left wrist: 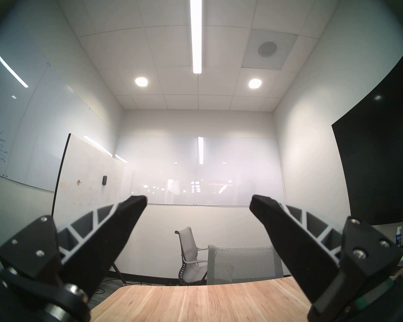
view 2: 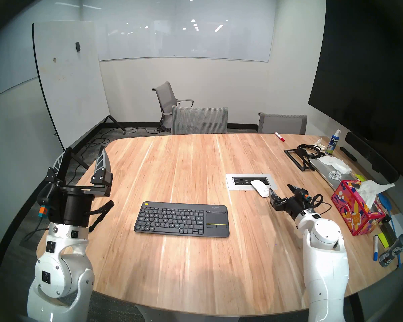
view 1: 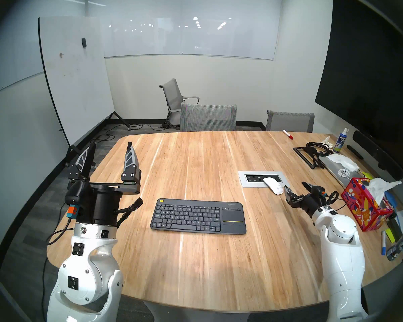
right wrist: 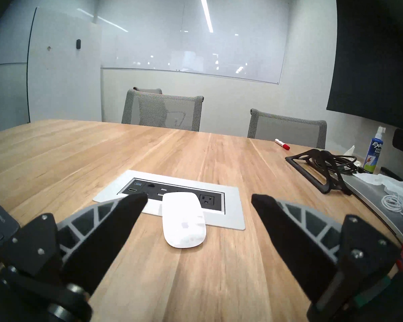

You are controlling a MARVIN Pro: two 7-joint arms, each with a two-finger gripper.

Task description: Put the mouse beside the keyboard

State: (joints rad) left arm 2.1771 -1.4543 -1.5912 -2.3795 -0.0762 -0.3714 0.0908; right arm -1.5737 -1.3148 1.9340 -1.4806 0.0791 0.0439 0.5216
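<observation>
None of the carrying is done: the mouse (right wrist: 183,219) lies half on the socket plate (right wrist: 228,218), well apart from the keyboard (view 1: 198,216). I have the right gripper (right wrist: 199,201) low, jaws wide and empty, just short of it. The left gripper (view 1: 111,156) hangs spread and idle. Bare table (view 1: 219,263) lies right of the keyboard; the tissue box (view 1: 365,205) crowds my right arm.

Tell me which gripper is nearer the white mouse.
Right. The right gripper is open just short of the mouse, lined up on it. The left gripper is raised, open, off to the keyboard's left.
</observation>
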